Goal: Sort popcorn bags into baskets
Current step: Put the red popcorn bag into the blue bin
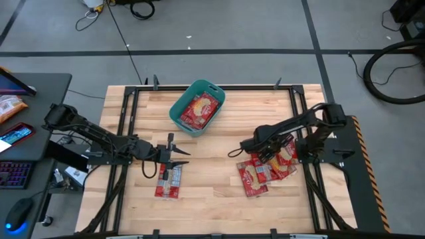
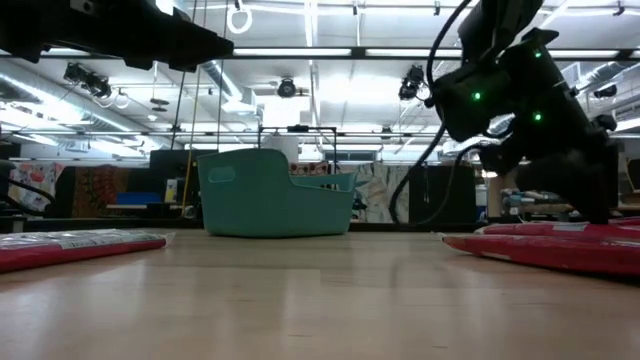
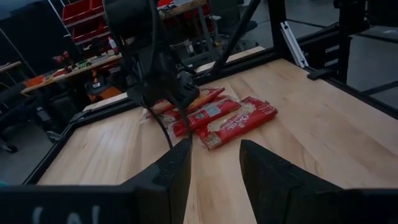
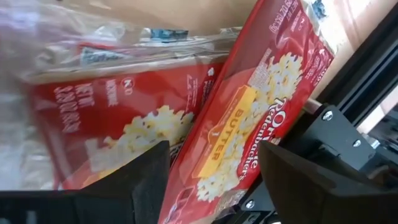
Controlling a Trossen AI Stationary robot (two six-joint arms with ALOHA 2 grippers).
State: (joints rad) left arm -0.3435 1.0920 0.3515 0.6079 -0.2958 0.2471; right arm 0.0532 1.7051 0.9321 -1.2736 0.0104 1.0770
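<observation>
Right gripper over popcorn pile, jaws spread, empty — should straddle single top bag edge. Left gripper parted, idle — teal tub ahead.

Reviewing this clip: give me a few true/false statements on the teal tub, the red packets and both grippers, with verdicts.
1. The teal plastic rectangular tub already holds flat red popcorn packets. True.
2. The right gripper grips a packet in the air. False: its jaws stand open, empty, at a pile of red packets lying on the wooden table.
3. The left gripper is beside one packet on the table's left half. True.
4. The tub lies tipped on its side. False: it stands upright.
</observation>
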